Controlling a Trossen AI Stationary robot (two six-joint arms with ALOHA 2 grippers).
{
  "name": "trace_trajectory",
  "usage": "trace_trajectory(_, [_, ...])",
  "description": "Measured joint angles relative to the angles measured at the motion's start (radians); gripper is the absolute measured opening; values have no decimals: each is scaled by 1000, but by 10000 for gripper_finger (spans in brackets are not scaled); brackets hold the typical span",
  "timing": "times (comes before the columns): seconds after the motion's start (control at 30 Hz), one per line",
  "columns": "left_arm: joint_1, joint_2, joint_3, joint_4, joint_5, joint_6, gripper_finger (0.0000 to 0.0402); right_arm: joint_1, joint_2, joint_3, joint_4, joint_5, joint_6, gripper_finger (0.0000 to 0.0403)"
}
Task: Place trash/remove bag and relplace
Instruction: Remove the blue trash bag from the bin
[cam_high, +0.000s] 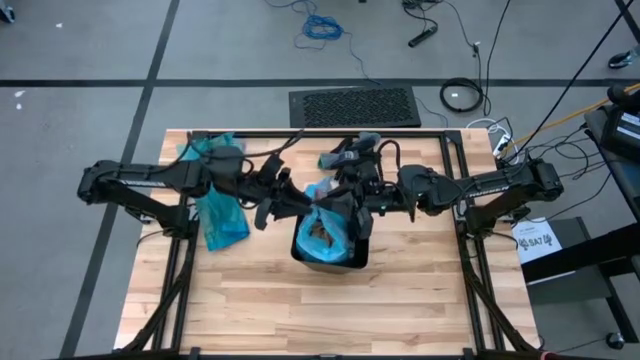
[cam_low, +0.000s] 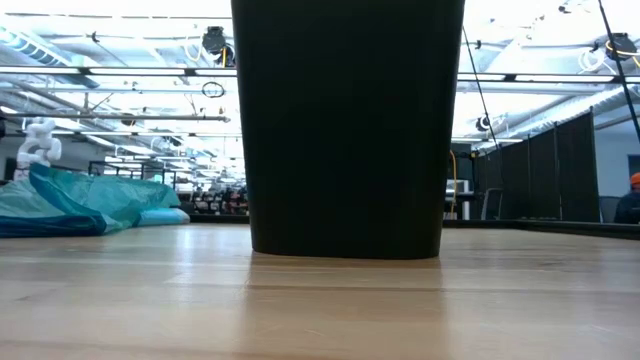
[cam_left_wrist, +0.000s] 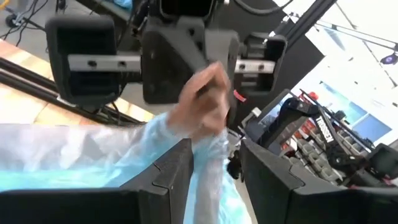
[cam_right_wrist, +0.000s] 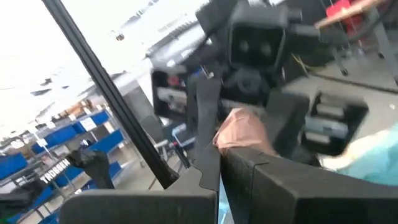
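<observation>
High view: trash (cam_high: 322, 234), brown crumpled scraps, sits in the blue liner bag (cam_high: 322, 222) of a black bin (cam_high: 330, 255) mid-desk. Left gripper (cam_high: 283, 203) reaches in level from the left; its fingers (cam_left_wrist: 163, 180) are part open by the liner's rim. Right gripper (cam_high: 352, 196) meets it from the right, fingers (cam_right_wrist: 205, 167) shut near a brown scrap (cam_right_wrist: 244, 130). Spare blue bags (cam_high: 218, 215) lie left; bare desk (cam_high: 400, 300) toward the near edge.
</observation>
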Motion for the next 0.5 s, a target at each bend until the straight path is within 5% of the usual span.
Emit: trace_trajectory(0.5, [-78, 64, 2, -76, -25, -6, 139, 1, 2, -3, 190, -4, -25, 0])
